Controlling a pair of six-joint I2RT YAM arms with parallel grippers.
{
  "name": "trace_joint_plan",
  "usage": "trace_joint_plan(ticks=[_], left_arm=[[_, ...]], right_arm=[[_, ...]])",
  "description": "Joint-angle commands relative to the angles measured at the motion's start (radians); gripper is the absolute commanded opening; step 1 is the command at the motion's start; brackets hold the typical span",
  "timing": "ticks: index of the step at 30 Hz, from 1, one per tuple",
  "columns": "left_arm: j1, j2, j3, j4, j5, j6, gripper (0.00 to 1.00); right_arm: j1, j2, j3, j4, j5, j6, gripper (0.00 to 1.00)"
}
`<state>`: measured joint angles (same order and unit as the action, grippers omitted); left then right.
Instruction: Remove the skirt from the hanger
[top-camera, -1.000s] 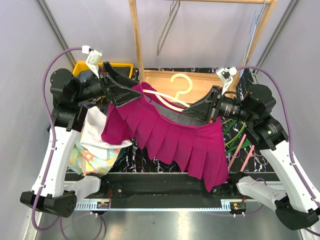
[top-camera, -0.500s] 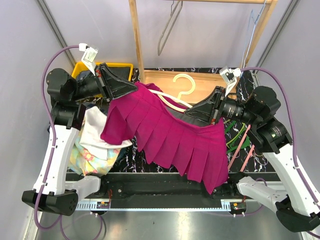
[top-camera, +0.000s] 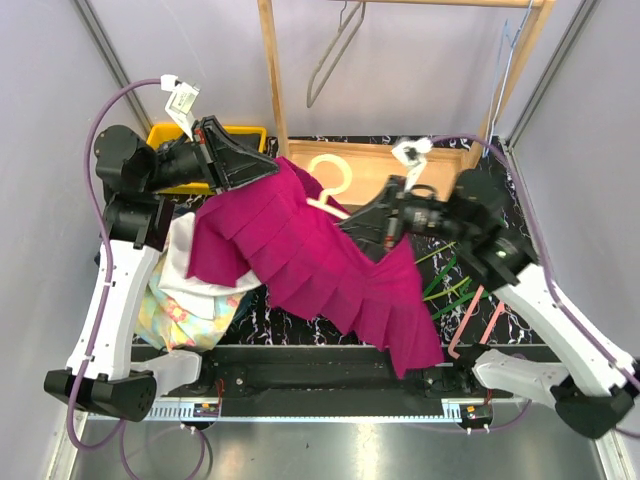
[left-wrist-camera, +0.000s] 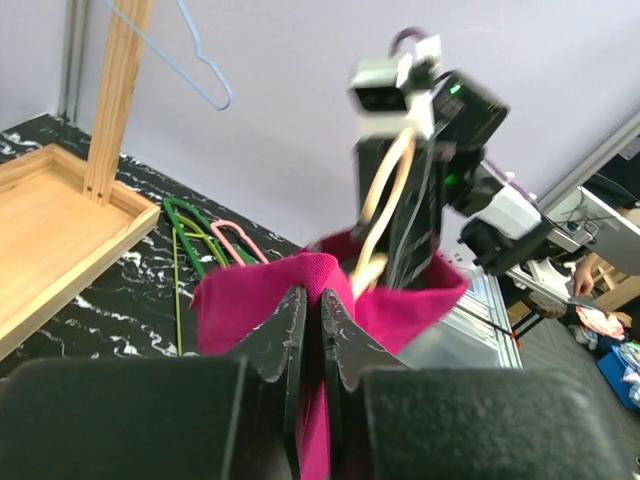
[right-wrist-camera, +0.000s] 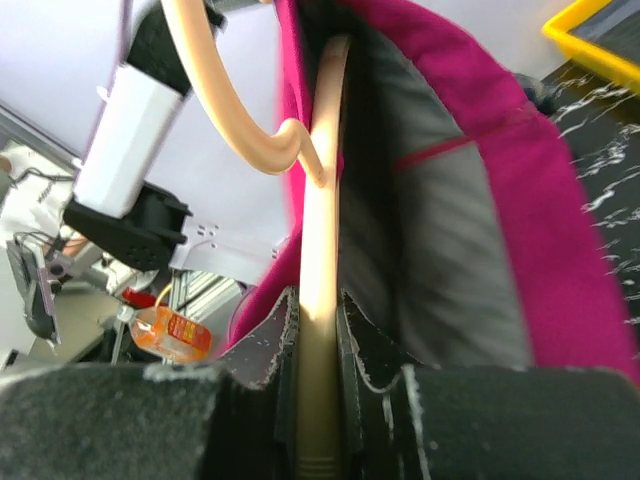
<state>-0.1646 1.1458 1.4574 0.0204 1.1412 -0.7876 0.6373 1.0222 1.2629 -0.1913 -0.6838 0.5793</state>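
A magenta pleated skirt hangs in the air between both arms, still draped over a cream plastic hanger whose hook sticks up behind it. My left gripper is shut on the skirt's upper left edge; in the left wrist view the fabric is pinched between the fingertips of that gripper, with the hanger beyond. My right gripper is shut on the hanger's arm. In the right wrist view the hanger's cream bar runs straight between the jaws of this gripper, with the skirt and its grey lining beside it.
A pile of light clothes lies at the left, in front of a yellow bin. A wooden rack post rises from a wooden base behind the skirt; a wire hanger hangs above. Coloured hangers lie at right.
My left gripper closed on the skirt's edge. The right arm swung left with the hanger, and the skirt bunched and shifted left with it.
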Motion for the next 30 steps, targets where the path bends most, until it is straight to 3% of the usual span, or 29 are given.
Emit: trace_joint_plan(ticks=[1, 5, 15, 19, 25, 27, 30], left_arm=[[-0.036, 0.015, 0.095, 0.044, -0.026, -0.010, 0.09], [-0.050, 0.005, 0.078, 0.035, -0.026, -0.009, 0.09], [-0.056, -0.063, 0.003, -0.016, -0.018, 0.039, 0.09], [-0.055, -0.077, -0.009, -0.062, -0.020, 0.086, 0.09], [-0.038, -0.086, -0.034, -0.082, -0.020, 0.111, 0.10], [-0.035, -0.090, -0.020, -0.114, -0.017, 0.140, 0.10], [-0.035, -0.106, -0.008, -0.177, -0.015, 0.204, 0.13]], right_arm=[[0.154, 0.110, 0.019, 0.150, 0.095, -0.044, 0.00], [0.246, 0.231, 0.117, 0.158, 0.147, -0.096, 0.00], [0.249, 0.329, 0.340, 0.349, 0.331, -0.280, 0.00], [0.249, 0.398, 0.653, 0.234, 0.389, -0.462, 0.00], [0.251, 0.561, 1.011, 0.129, 0.363, -0.524, 0.00], [0.249, 0.584, 1.050, 0.060, 0.362, -0.523, 0.00], [0.249, 0.515, 0.963, 0.038, 0.372, -0.507, 0.00]])
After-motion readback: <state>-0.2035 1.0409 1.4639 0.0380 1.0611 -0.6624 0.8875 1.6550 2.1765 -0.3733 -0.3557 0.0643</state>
